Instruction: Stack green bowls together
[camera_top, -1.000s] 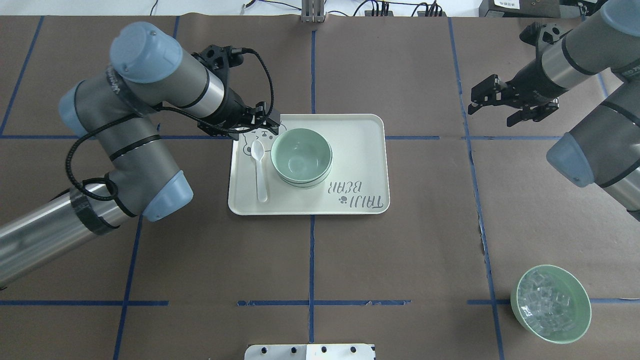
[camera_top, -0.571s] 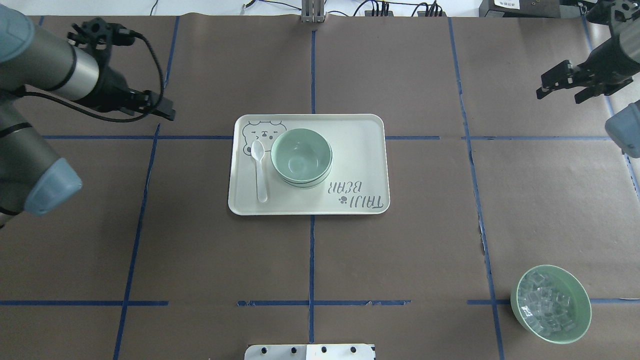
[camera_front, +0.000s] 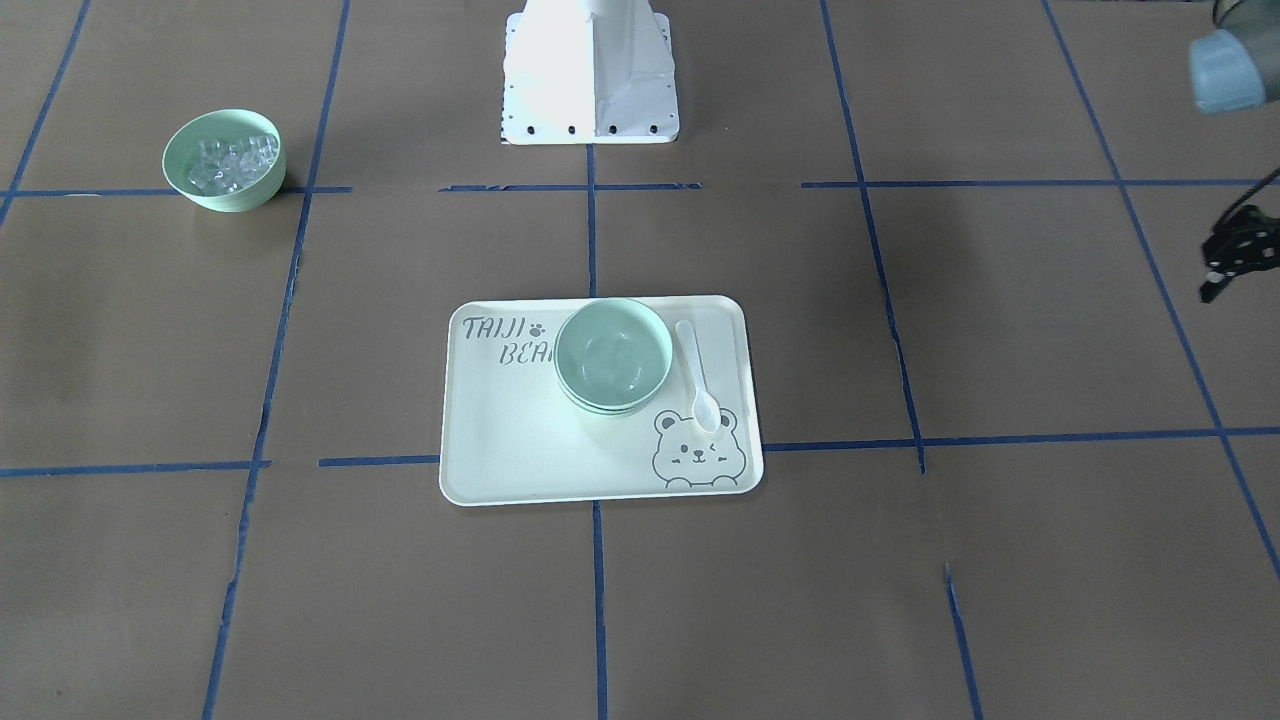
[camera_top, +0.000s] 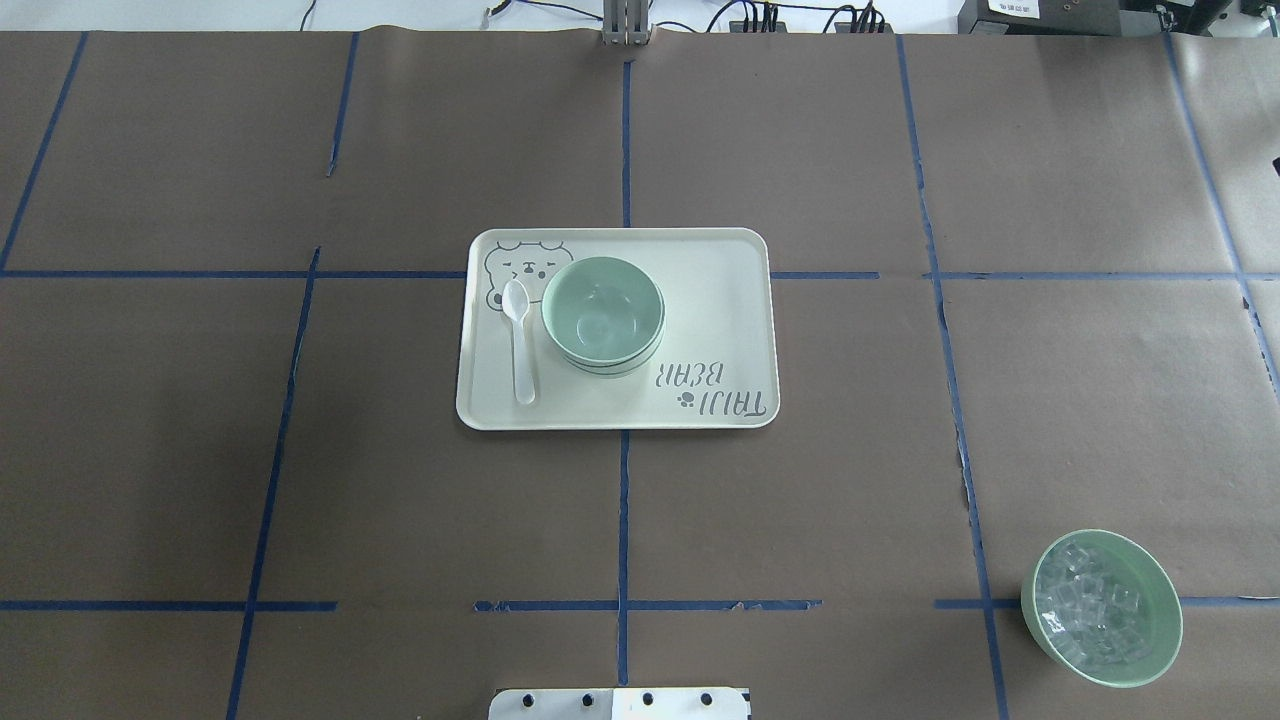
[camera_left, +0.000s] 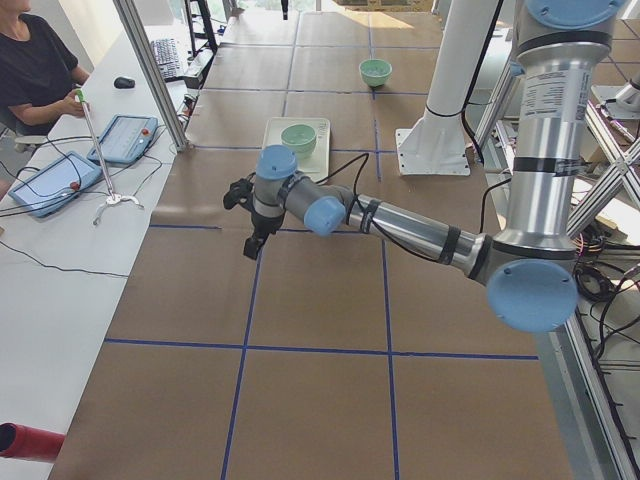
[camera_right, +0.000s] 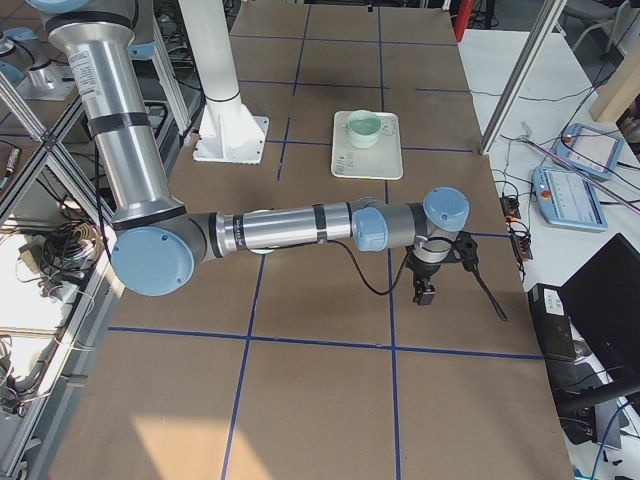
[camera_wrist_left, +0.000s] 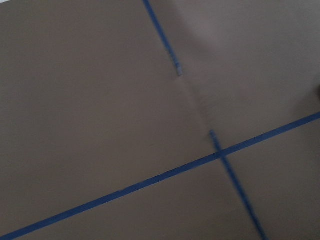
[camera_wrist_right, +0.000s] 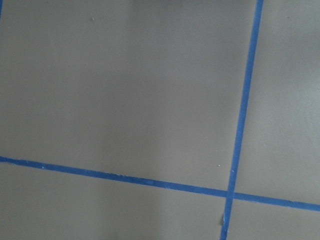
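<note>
The green bowls (camera_top: 603, 315) sit nested in one stack on the bear-print tray (camera_top: 720, 290), their rims showing one under another; the stack also shows in the front view (camera_front: 612, 355). Neither gripper is in the overhead view. My left gripper (camera_left: 250, 246) hangs over bare table far to the tray's left, seen in the exterior left view. My right gripper (camera_right: 425, 292) hangs over bare table far to the tray's right, seen in the exterior right view. I cannot tell whether either is open or shut. Both wrist views show only brown table and blue tape.
A white plastic spoon (camera_top: 518, 340) lies on the tray beside the stack. A like green bowl holding clear cubes (camera_top: 1100, 607) stands at the near right of the table. The robot's white base (camera_front: 590, 70) is on the near side of the tray. An operator (camera_left: 35, 65) sits beyond the table's far side.
Both arms have swung outward and left the overhead view, the left arm from beside the tray to the left, the right arm to the right. The bowl stack, spoon and tray have not moved.
</note>
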